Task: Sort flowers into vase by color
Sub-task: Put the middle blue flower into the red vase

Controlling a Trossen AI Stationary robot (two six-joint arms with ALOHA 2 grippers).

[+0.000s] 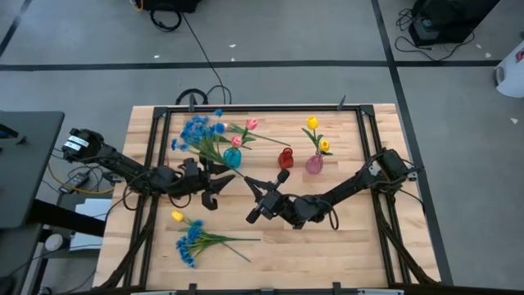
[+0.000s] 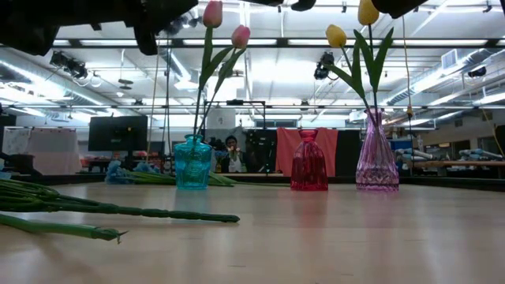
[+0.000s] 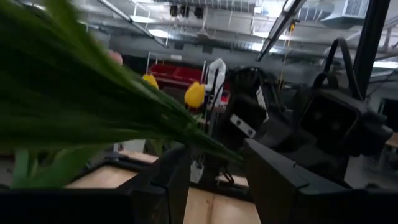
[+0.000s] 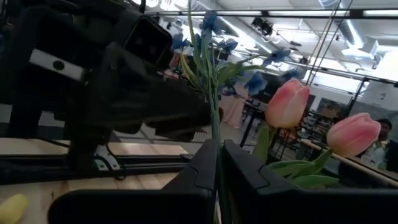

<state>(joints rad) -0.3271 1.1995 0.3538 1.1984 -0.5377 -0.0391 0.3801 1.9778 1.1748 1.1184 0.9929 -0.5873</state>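
A blue spray (image 1: pixel 196 131) with a long green stem is up in the air over the table's far left. My right gripper (image 1: pixel 255 187) is shut on its stem, and the blossoms (image 4: pixel 208 22) stand beyond the fingers. My left gripper (image 1: pixel 223 179) is beside it, fingers apart, with the spray's greenery (image 3: pixel 93 106) running between them. The teal vase (image 1: pixel 232 157) holds two pink tulips (image 2: pixel 213 14). Two yellow tulips (image 2: pixel 337 35) stand in the pink vase (image 1: pixel 314 164). Nothing shows in the red vase (image 1: pixel 285 158). My right gripper pinches the spray's thin stem (image 4: pixel 214 124) between its two fingers, toward the end away from the blossoms. The fingers come from the table's right, about level, and the spray is lifted clear. My left gripper has the greenery (image 3: pixel 217 152) between its parted fingers; I cannot tell whether they touch it.
A yellow tulip (image 1: pixel 177 216) and another blue spray (image 1: pixel 190 242) lie at the near left, their stems (image 2: pixel 118 211) flat on the wood. More blue blossoms (image 2: pixel 130 170) show at table height behind the teal vase. A black frame (image 1: pixel 360 131) runs round the table.
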